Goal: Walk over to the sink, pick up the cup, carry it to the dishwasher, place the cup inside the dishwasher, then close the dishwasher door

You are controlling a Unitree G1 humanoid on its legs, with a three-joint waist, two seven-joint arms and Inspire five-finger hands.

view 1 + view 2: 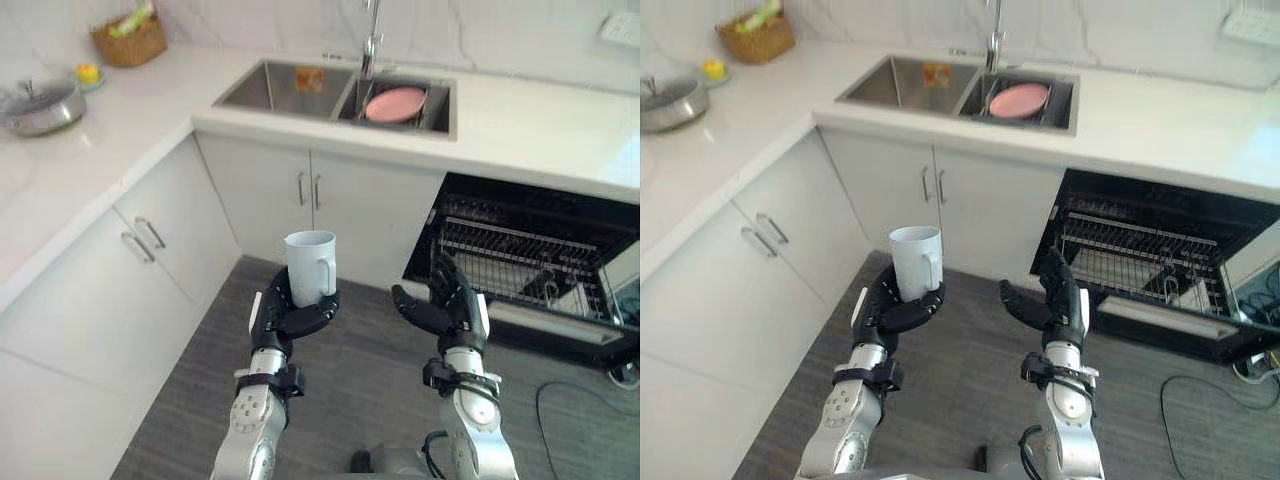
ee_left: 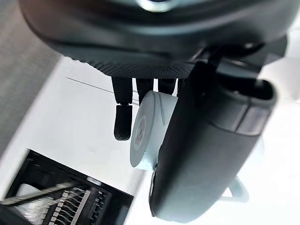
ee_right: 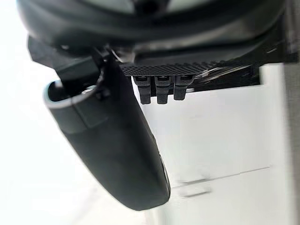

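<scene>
Your left hand sits at lower centre of the frame with its fingers and thumb curled round the lower part of the white cup. The cup stands upright in that grip, above the grey floor, with its handle turned toward the right of the frame. The left wrist view confirms it: the thumb lies across the cup's side and the fingers reach past it.

Your right hand is just right of centre, apart from the cup. Its fingers are relaxed and point upward, and it holds nothing.

The dishwasher is at the right of the frame, under the white surface. Its front is open and a wire rack shows inside.

The sink is at upper centre, well apart from the cup. A pink plate lies in its right basin beneath the faucet.
</scene>
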